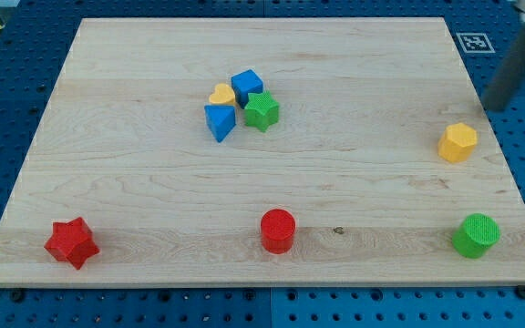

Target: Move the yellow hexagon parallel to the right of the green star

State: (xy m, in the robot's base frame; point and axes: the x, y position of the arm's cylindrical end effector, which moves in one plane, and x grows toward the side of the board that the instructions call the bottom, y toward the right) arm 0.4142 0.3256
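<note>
The yellow hexagon (458, 142) sits near the board's right edge, at mid height. The green star (262, 111) is in a cluster at the upper middle, touching a blue cube (246, 87), a yellow heart (222, 95) and a blue triangular block (220, 121). My tip (491, 107) is the lower end of a blurred dark rod at the view's upper right, just off the board's right edge, above and to the right of the yellow hexagon, not touching it.
A red star (71, 242) lies at the lower left, a red cylinder (278, 230) at the bottom middle, a green cylinder (476, 235) at the lower right. The wooden board (135, 182) rests on a blue perforated table. A marker tag (474, 41) lies at top right.
</note>
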